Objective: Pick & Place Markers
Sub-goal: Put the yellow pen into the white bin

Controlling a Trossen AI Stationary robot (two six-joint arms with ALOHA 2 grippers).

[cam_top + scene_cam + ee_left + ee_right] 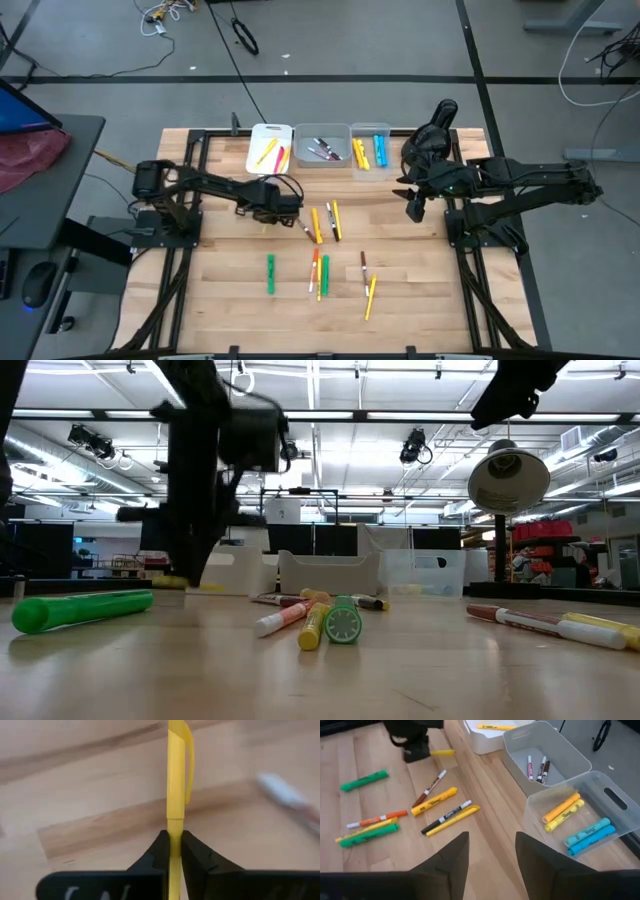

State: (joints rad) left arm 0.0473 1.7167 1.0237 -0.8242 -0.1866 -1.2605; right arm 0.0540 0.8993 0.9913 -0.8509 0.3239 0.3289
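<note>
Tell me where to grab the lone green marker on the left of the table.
Grip the green marker at mid-barrel, coming straight down from above with the jaws closing across its width. It lies flat and apart from the other markers, leaving both long sides free.

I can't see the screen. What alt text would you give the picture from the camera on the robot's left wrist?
Close-up: the left gripper is shut on a yellow pen, its two dark fingers pinching the pen's barrel, and the clip end points away from the camera. Behind it lies the light wooden table, with a blurred white marker off to one side.
</note>
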